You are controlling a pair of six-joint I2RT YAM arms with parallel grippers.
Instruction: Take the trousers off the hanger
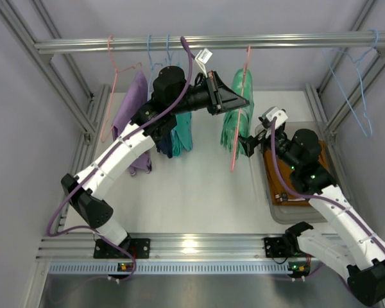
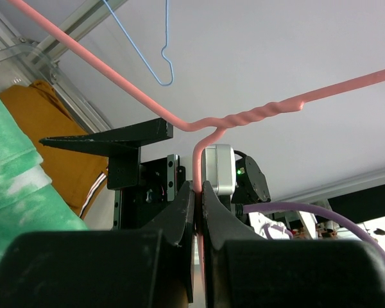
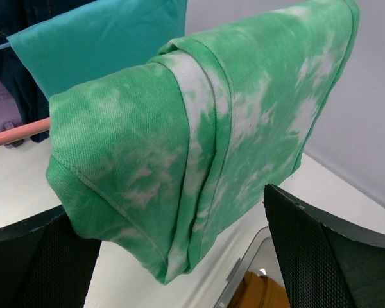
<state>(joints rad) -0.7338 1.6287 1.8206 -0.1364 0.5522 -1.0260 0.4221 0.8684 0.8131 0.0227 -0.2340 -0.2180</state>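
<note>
Right wrist view shows your right gripper (image 3: 179, 253) spread wide either side of the mint-green trousers (image 3: 199, 128), mid-frame, draped over the pink hanger (image 3: 13, 136); your left gripper (image 2: 197, 189) clamps its neck, presumably steadying it.

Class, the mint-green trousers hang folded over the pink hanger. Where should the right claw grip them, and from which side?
Probably the thick lower fold of the mint-green trousers, below the pink hanger bar, where the layers bunch. Come from the right with the right claw wide, one finger either side of the fold. The left claw holds the hanger's neck.
</note>
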